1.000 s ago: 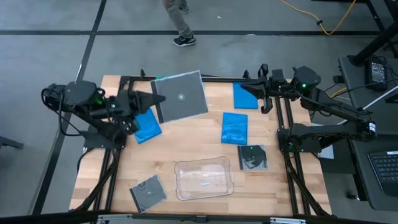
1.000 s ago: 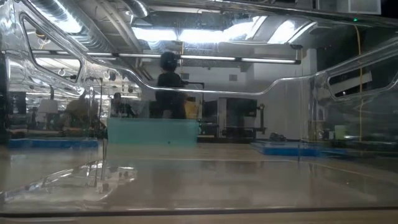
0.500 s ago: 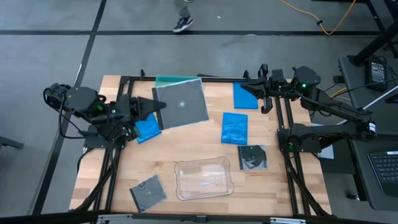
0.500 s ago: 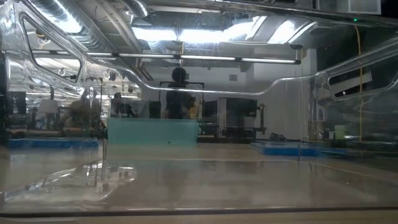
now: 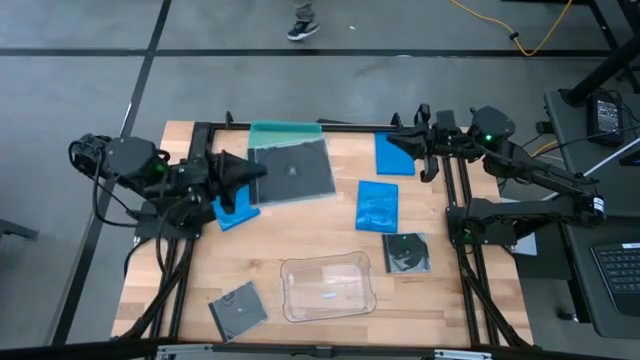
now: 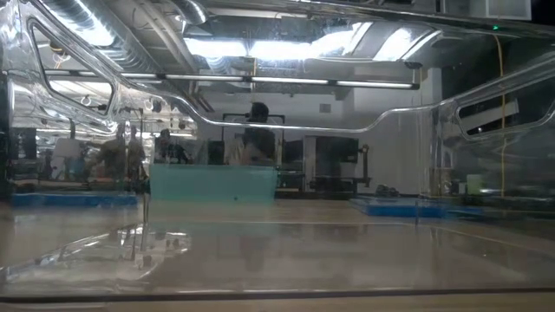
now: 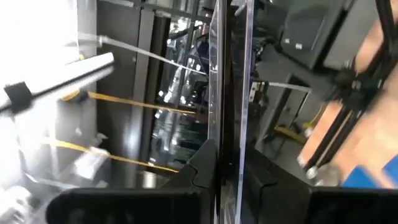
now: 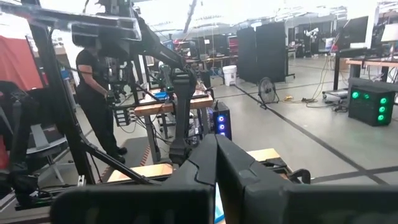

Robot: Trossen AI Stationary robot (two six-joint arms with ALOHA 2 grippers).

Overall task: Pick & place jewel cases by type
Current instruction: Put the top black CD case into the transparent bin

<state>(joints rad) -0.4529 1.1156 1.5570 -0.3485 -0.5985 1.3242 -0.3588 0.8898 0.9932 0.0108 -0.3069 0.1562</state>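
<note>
In the high view my left gripper (image 5: 256, 172) is shut on a dark grey jewel case with a clear cover (image 5: 292, 172), held above the teal tray (image 5: 285, 130) at the far edge. A blue case (image 5: 232, 210) lies flat under the left arm. Two more blue cases (image 5: 395, 155) (image 5: 377, 205) and two dark cases (image 5: 407, 252) (image 5: 238, 308) lie flat on the table. My right gripper (image 5: 402, 137) waits shut at the far right corner, touching nothing. My left gripper pinches the dark case between its two fingers at the middle of its left edge (image 5: 262, 173), coming level from the table's left. In the left wrist view the case's edge (image 7: 229, 93) runs between the fingers (image 7: 202, 168). The case is lifted clear, roughly level.
A clear rounded tray (image 5: 325, 287) stands near the table's near edge, and the low view looks through it (image 6: 408, 121). Black frame rails (image 5: 455, 200) run along both sides of the table. A person's foot (image 5: 303, 28) shows on the floor beyond the far edge.
My left gripper has turned with the dark case, which has turned squarer to the table, uncovering more of the teal tray. The gripper stays shut on it. The person beyond the far edge has moved but is still there.
</note>
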